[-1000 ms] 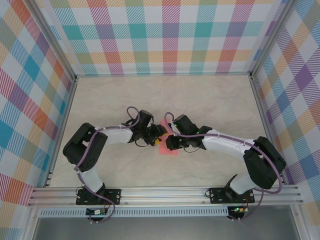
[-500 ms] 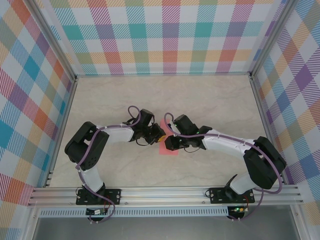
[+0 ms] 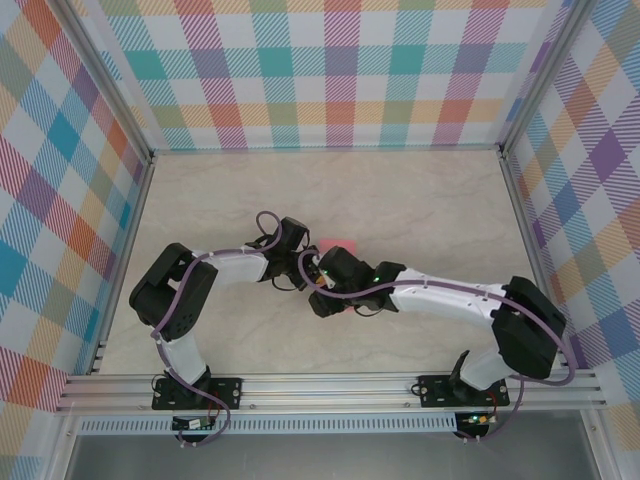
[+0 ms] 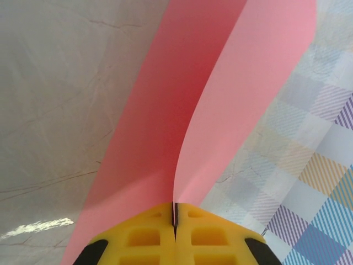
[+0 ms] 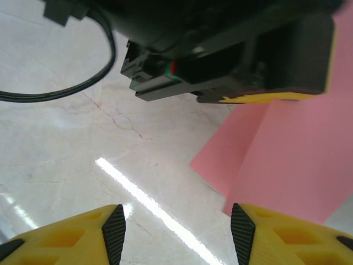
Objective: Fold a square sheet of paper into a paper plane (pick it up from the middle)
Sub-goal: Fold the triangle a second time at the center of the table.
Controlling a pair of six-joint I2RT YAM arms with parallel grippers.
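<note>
The square sheet of paper [image 4: 165, 110] is salmon pink and bent into two flaps that rise away from my left gripper [image 4: 175, 218]. Its yellow fingers [image 4: 143, 237] are shut on the sheet's near edge. From above, the sheet [image 3: 340, 243] shows as a pink strip just beyond both gripper heads, at the table's middle. My left gripper [image 3: 306, 266] meets my right gripper [image 3: 316, 290] there. In the right wrist view my right gripper [image 5: 178, 237] stands open over bare table. The sheet [image 5: 298, 160] lies off its right finger [image 5: 276, 232], and the left gripper's black body [image 5: 231, 55] is above.
The marble-look table [image 3: 420, 200] is fenced by plaid walls [image 3: 330, 70] at the back and both sides, with an aluminium rail [image 3: 330, 385] along the near edge. A black cable [image 5: 83, 83] loops across the top left of the right wrist view.
My left gripper has shut on the sheet. My right gripper has opened, let the sheet go and shifted left and nearer. The pink strip now shows further back.
</note>
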